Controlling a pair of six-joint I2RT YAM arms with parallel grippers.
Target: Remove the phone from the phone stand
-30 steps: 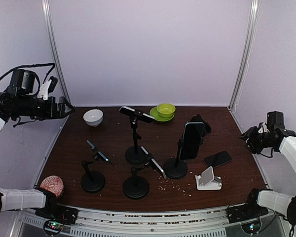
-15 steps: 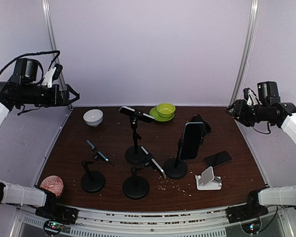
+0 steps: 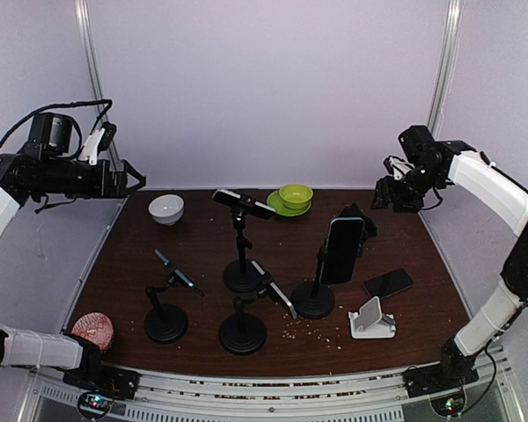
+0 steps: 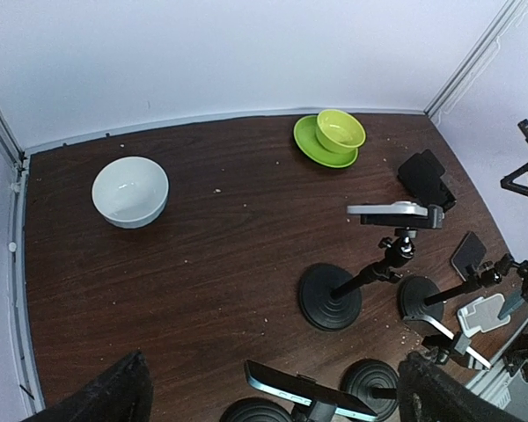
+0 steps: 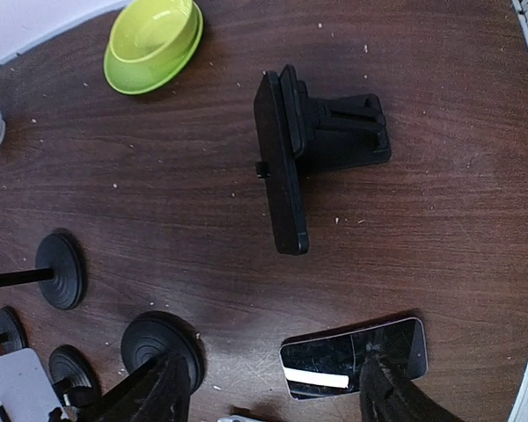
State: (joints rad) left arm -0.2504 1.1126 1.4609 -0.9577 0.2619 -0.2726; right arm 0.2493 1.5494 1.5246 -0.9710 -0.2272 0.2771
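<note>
The phone (image 3: 388, 283) is a slim black slab propped upright in the black phone stand at the table's back right. The stand holds the phone. The phone also shows in the right wrist view (image 5: 352, 358) and small in the left wrist view (image 4: 468, 253), with the stand (image 4: 484, 313) holding it. My right gripper (image 3: 385, 197) hangs high over the back right of the table, open and empty (image 5: 268, 397). My left gripper (image 3: 132, 179) is raised at the far left, open and empty (image 4: 273, 403).
Several tall black pole holders with round bases (image 3: 243, 332) stand mid-table, some carrying phones; one large black phone (image 3: 341, 250) stands upright next to the white stand. A white bowl (image 3: 166, 208) and a green bowl on a plate (image 3: 294, 197) sit at the back. Crumbs lie near the front.
My right arm has swung up and leftward from the right edge to above the table's back right. My left arm has risen and shifted slightly right. Phone and stand have not moved.
</note>
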